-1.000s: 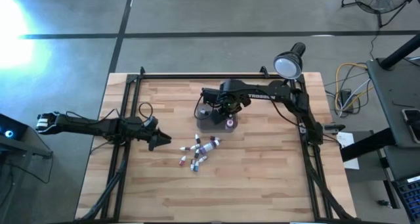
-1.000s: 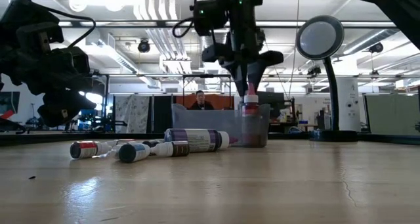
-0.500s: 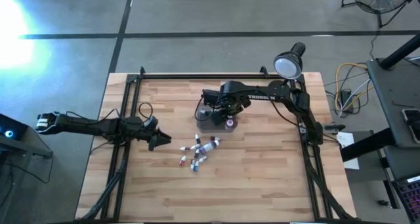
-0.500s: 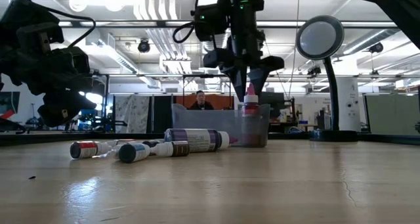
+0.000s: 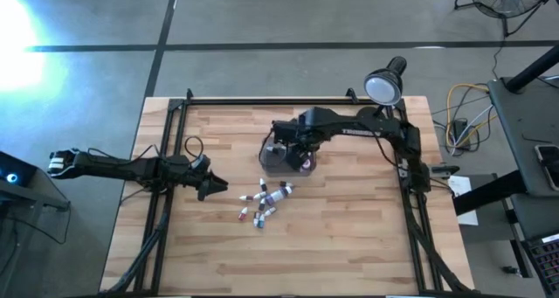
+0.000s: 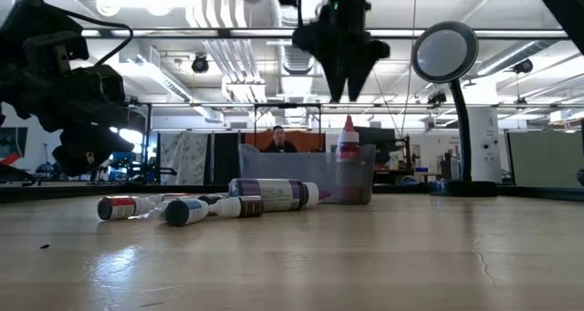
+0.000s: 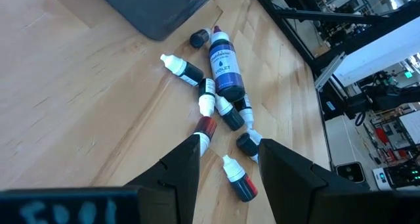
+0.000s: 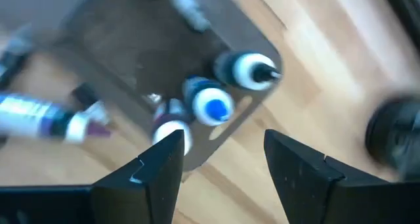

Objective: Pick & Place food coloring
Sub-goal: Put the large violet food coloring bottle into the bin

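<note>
Hovering above the tray [image 5: 278,161], the right gripper [image 6: 340,94] has its fingers spread and holds nothing. In the low view it hangs clear above the red tip of an upright bottle [image 6: 347,161] standing in the tray's near right corner. The right wrist view shows three bottles upright in one corner of the tray, one with a blue cap [image 8: 211,106].

The arm over the tray has white lettering; I can only make out "TROSSEN".

The left gripper [image 5: 216,189] waits at about 9 o'clock from the loose bottles [image 5: 262,202], fingers parted, empty. That pile lies on the table [image 5: 349,237] at about 6 o'clock from the tray, near it. The biggest bottle [image 7: 224,65] has a blue label reading "VIOLET"; other print is too small. A desk lamp [image 5: 383,86] sits at about 2 o'clock from the tray.
</note>
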